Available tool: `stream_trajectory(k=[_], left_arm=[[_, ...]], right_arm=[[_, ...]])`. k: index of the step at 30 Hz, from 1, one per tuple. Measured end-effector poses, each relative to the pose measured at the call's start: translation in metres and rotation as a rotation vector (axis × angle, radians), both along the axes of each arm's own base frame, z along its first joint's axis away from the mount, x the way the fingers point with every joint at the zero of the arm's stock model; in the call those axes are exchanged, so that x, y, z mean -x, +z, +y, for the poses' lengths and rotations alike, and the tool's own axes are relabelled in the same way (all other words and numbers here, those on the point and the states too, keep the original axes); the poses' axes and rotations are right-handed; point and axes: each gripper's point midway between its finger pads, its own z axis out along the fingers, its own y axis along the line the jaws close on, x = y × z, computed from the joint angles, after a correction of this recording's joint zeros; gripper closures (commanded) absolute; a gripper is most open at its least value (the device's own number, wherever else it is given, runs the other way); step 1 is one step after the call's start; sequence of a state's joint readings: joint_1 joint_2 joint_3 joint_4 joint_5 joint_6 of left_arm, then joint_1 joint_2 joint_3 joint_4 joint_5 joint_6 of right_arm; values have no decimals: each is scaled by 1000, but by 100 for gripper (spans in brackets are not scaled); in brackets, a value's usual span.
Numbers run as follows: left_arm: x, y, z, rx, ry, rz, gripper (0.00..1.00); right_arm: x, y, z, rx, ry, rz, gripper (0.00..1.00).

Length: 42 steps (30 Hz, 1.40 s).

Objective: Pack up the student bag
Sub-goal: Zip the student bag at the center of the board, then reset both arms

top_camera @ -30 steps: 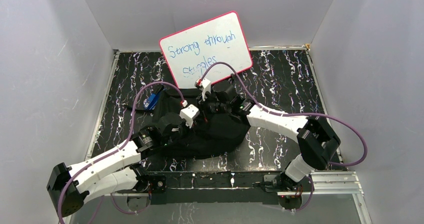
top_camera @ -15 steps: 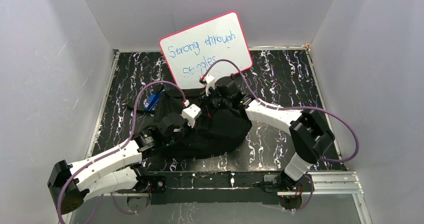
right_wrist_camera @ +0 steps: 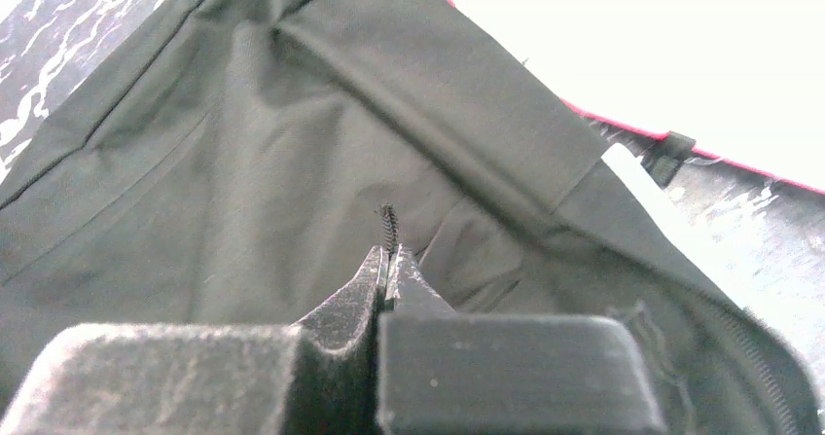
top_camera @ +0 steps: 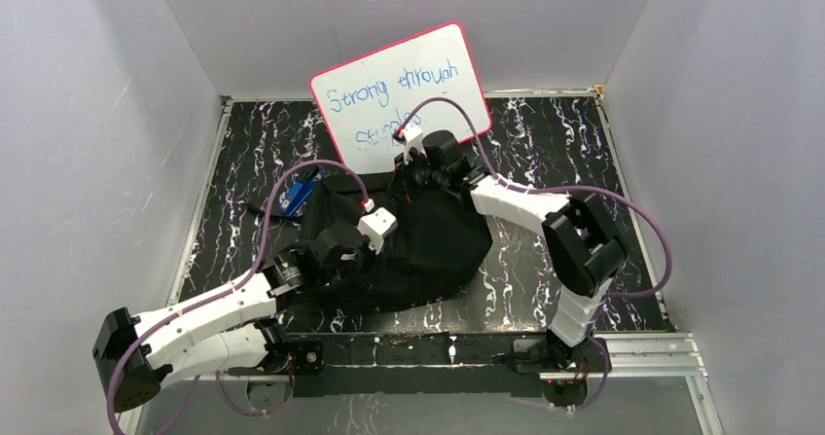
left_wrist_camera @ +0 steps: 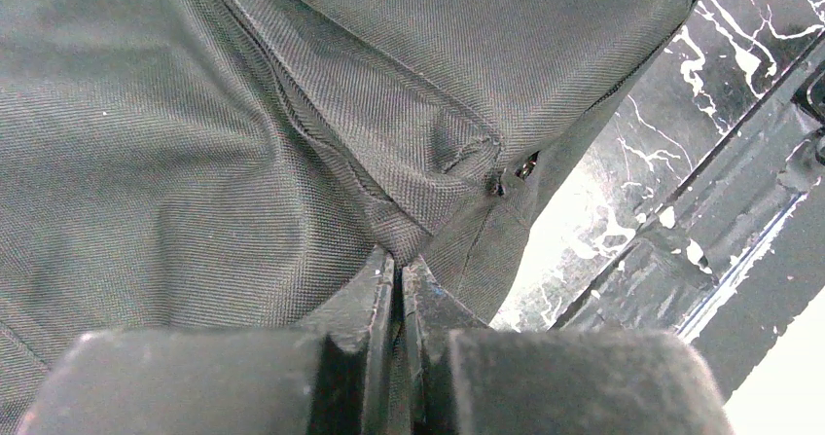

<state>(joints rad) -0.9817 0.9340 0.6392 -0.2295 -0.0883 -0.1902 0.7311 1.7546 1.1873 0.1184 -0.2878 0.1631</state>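
Note:
The student bag [top_camera: 433, 245], black soft fabric, lies at the table's middle. My left gripper [top_camera: 387, 250] is on the bag's near-left part; in the left wrist view the gripper [left_wrist_camera: 399, 262] is shut on a fold of the bag's fabric [left_wrist_camera: 195, 114] beside a zipper end [left_wrist_camera: 525, 165]. My right gripper [top_camera: 412, 178] is at the bag's far edge, in front of the whiteboard. In the right wrist view the gripper [right_wrist_camera: 387, 257] is shut on a thin black zipper pull cord [right_wrist_camera: 389, 223] over the bag's fabric [right_wrist_camera: 243, 163]. The bag's inside is hidden.
A whiteboard [top_camera: 404, 90] with a red rim and blue writing leans on the back wall, and shows in the right wrist view [right_wrist_camera: 662, 55]. A blue object [top_camera: 297, 195] lies at the bag's far left. White walls enclose the black marbled table [top_camera: 545, 153].
My right gripper has moved away from me toward the whiteboard with the zipper pull in it, and its elbow swung in. The bag's far edge stretched. My left gripper shifted slightly.

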Motion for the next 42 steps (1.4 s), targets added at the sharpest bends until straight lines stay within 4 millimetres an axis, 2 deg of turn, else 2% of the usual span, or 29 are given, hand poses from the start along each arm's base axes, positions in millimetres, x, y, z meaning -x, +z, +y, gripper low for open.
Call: stream_trajectory(k=[6,10,16,20,21,25,27,28,30,33,36,39,42], left_arm=[[4,1,1,-3,-12,5,100],[6,3,2,-2,-13,4,100],[5,5,5,1,-4,-5,100],[4,7,6,2,6,-11,99],[4,7,7,1,7,-10,95],[7,7,9,11,23,8,60],[12,11,8,32,21,13,37],[13,16,7,55,25,11,30],[13,28,8,98,42,-7,22],[5,56,10,176,105,-58,13],[-10,85,15,243,210,-106,11],[-26,103,19,261,327,-125,10],[-43,115,20,231,434,-131,8]], right_arm=[[-37,-8,8,-3,-15,-41,100],[-52,-17,18,-3,1,-53,100],[-61,-30,30,-7,39,-46,100],[-62,-30,37,-22,69,-40,100],[-62,-29,38,-27,77,-39,98],[-64,-24,38,-49,94,-51,84],[-70,-18,35,-61,89,-71,74],[-74,-13,33,-70,82,-91,69],[-79,1,25,-88,65,-124,60],[-74,33,3,-116,34,-173,48],[-60,84,-22,-164,-4,-262,36],[-45,127,-43,-202,-52,-336,23],[-37,153,-68,-204,-150,-348,13]])
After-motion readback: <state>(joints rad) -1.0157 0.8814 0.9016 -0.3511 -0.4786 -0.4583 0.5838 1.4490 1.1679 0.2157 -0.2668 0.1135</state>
